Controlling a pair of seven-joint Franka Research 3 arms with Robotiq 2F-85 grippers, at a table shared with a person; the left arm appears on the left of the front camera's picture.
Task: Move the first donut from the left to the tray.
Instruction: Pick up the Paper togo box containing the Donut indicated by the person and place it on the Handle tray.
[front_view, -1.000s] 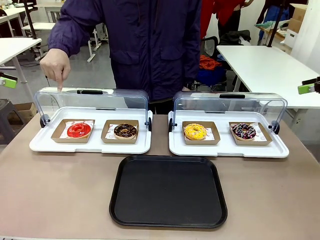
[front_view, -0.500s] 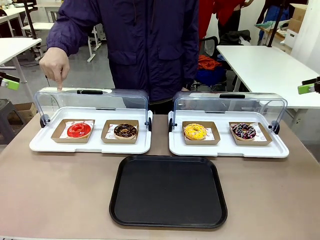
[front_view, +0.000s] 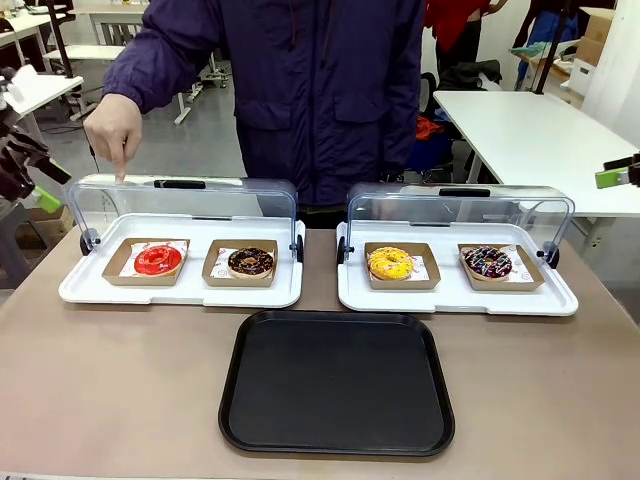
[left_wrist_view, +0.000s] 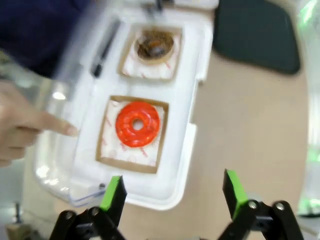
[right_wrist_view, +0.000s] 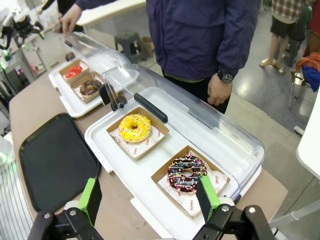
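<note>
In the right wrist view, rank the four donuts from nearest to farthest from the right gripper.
From the right gripper:
1. Sprinkled donut, just ahead between the open jaws, on the near white tray.
2. Yellow donut, same tray, farther along.
3. Chocolate-brown donut, on the far white tray.
4. Red donut, just beyond it, at that tray's far end.

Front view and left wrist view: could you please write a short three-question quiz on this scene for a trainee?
1. True or false: the red-glazed donut already lies on the black tray.
2. Which donut shares the red one's white lidded tray? A yellow; B chocolate donut; C sprinkled.
3. Fill in: the left gripper hovers to the left of the red-glazed donut with its jaws ___.
Key: 1 false; 2 B; 3 open.
</note>
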